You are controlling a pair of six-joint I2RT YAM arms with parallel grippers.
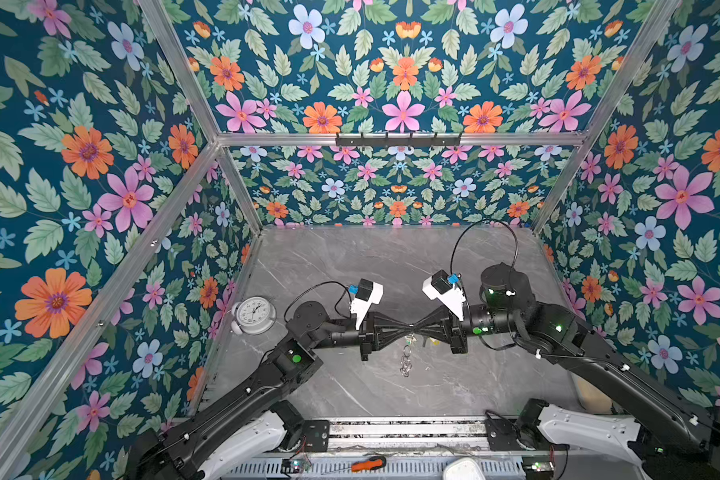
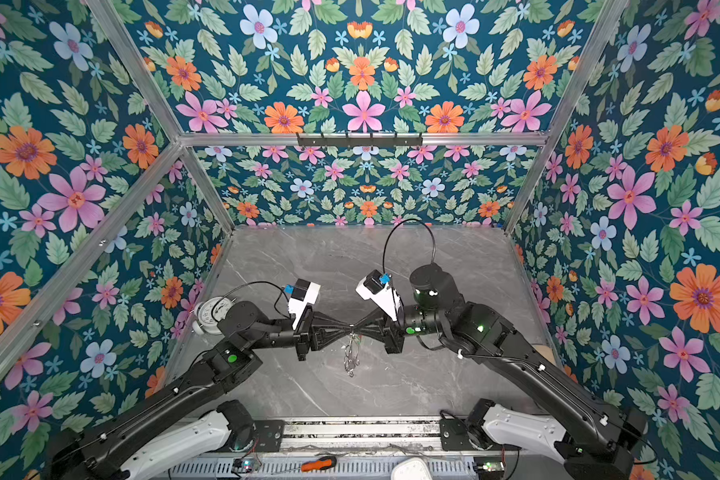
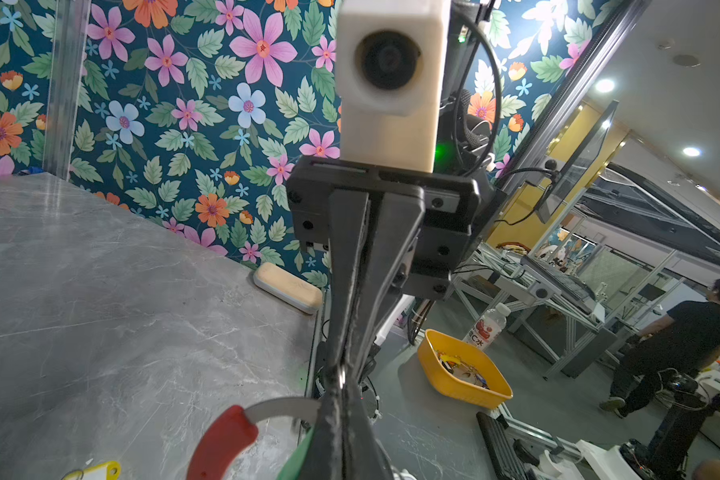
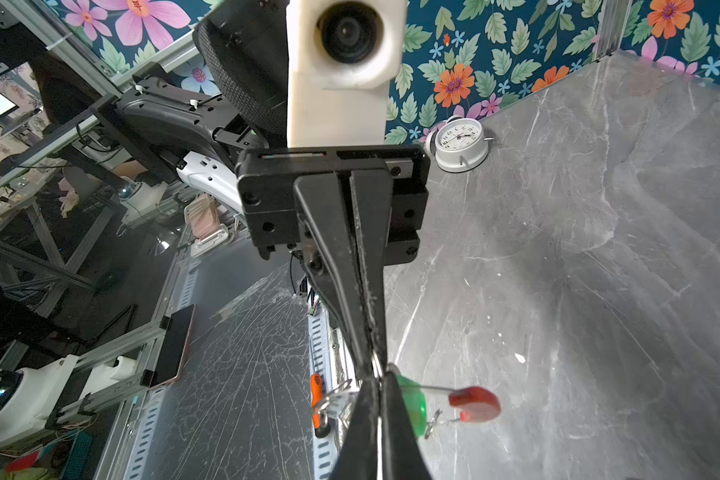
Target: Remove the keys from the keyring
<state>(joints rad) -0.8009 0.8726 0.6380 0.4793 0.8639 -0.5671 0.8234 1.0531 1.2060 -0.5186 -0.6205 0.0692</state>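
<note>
The grey marble table (image 1: 350, 266) spans the cell floor; above its middle the left gripper (image 1: 407, 326) and right gripper (image 1: 415, 325) meet tip to tip, each with jaws pressed together on the keyring (image 3: 283, 405), held clear of the surface; a white alarm clock (image 1: 253, 314) stands at the table's left edge; the keys (image 1: 406, 363) dangle below the tips; a green tag (image 4: 414, 401) sits beside the right gripper's fingers.

Grey, red-sectioned keyring (image 3: 281, 407) hangs aloft, keys (image 1: 407, 365) dangling beneath.
</note>
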